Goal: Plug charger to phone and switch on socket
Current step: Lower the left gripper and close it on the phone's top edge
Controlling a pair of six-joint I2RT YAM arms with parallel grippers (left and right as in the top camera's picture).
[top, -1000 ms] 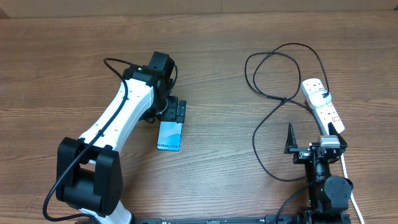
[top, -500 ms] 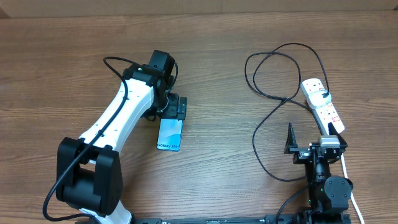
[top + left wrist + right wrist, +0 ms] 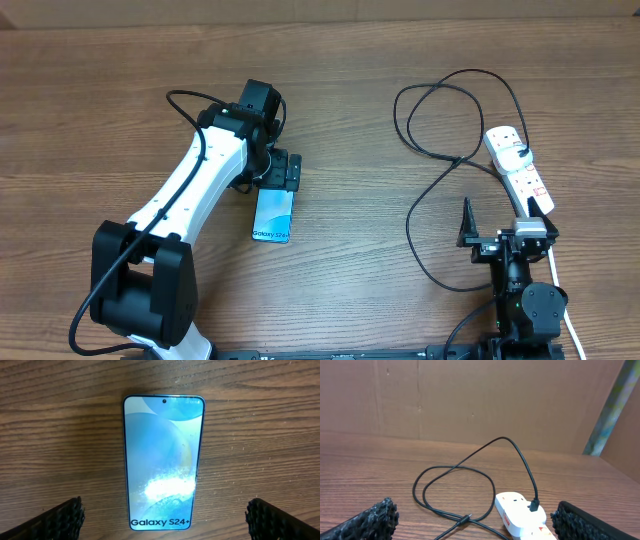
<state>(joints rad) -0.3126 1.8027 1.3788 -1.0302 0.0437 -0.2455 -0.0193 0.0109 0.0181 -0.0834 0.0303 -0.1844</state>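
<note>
Bright, even light, soft faint shadows, sharp focus, a white glare patch low on the phone

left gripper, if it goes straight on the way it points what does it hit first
Probably the phone, lying flat and centred ahead of the open left gripper; its tips may reach the table either side. Depth is unclear.

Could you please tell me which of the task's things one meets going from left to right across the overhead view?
phone → charger, its loops of black cable → socket
</note>
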